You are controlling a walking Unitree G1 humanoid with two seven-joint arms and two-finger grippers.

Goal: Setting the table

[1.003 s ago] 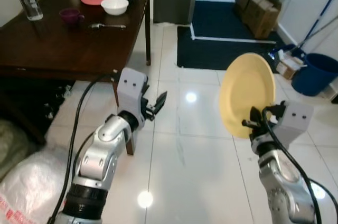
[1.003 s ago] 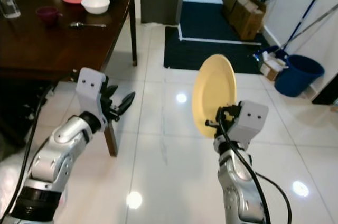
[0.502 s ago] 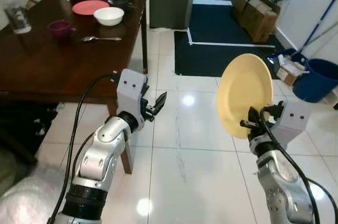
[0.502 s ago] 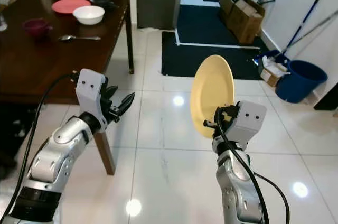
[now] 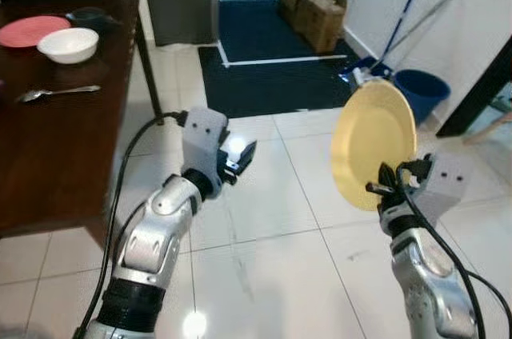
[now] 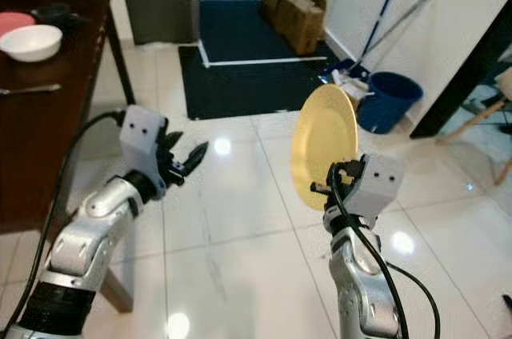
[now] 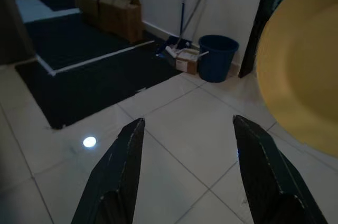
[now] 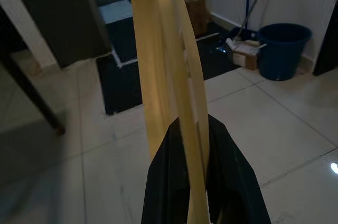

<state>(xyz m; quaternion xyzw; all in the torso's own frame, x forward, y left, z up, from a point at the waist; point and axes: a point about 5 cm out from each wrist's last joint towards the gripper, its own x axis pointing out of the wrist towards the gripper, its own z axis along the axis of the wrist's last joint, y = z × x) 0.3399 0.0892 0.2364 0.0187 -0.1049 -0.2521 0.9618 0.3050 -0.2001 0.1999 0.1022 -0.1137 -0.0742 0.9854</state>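
The right gripper (image 5: 390, 185) is clamped on the lower rim of a yellow plate (image 5: 373, 144), which stands upright on its edge in the air above the white tiled floor (image 5: 264, 219), well to the right of the dark wooden table (image 5: 56, 147). In the right wrist view the two black fingers (image 8: 168, 182) pinch the plate's edge from either side, touching it. The left gripper (image 6: 189, 157) hangs empty in the air just off the table's right edge, its fingers spread wide with nothing between them; in the left wrist view the plate (image 7: 303, 71) shows just beyond one of its fingertips (image 7: 248, 134), apart from it. On the table's far end lie a white bowl (image 5: 67, 45) and, just beyond it, a pink plate (image 5: 30, 30), with a dark bowl (image 5: 90, 14) near the far corner. A spoon (image 5: 56, 93) lies on the table on the near side of the white bowl, apart from it. Past the table, across the floor, a dark mat (image 5: 272, 59) lies before cardboard boxes (image 5: 314, 11). A blue bucket (image 6: 389, 101) stands far to the table's right by the wall, with mop handles (image 6: 382, 13) leaning above it.
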